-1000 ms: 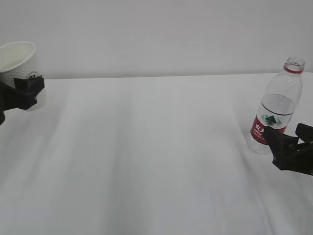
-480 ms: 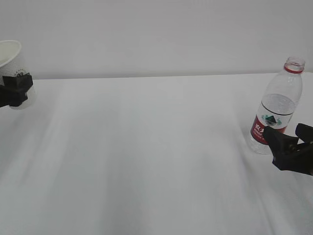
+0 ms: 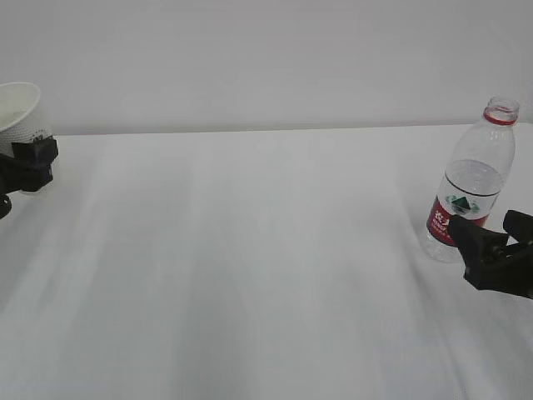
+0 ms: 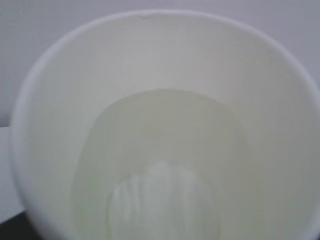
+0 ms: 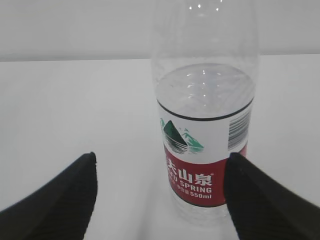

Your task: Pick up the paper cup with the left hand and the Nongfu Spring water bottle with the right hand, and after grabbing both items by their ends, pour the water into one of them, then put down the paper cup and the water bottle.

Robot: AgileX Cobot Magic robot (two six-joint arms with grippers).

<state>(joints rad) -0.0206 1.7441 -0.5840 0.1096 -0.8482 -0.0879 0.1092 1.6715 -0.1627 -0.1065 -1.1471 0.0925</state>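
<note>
The paper cup [image 3: 17, 107] hangs at the far left edge, tilted, above the table's back corner. My left gripper [image 3: 27, 162] is shut on its lower side. Only one black finger [image 3: 37, 157] shows. The left wrist view looks straight into the paper cup [image 4: 160, 55], where a pale pool of water [image 4: 160, 170] lies at the bottom. The Nongfu Spring water bottle [image 3: 471, 187] stands upright and uncapped at the right. It is partly filled and nothing holds it. My right gripper [image 3: 491, 233] stands open just in front of it. The bottle [image 5: 205, 130] is beyond the fingertips [image 5: 75, 195], nearer the right one.
The white table [image 3: 266, 267] stretches between the two arms, with a plain pale wall [image 3: 266, 58] behind it. The bottle stands near the table's right edge and the cup hangs above its left end.
My left gripper has carried the paper cup leftward to the edge of the frame and slightly lower. The right gripper and the bottle have not moved.
</note>
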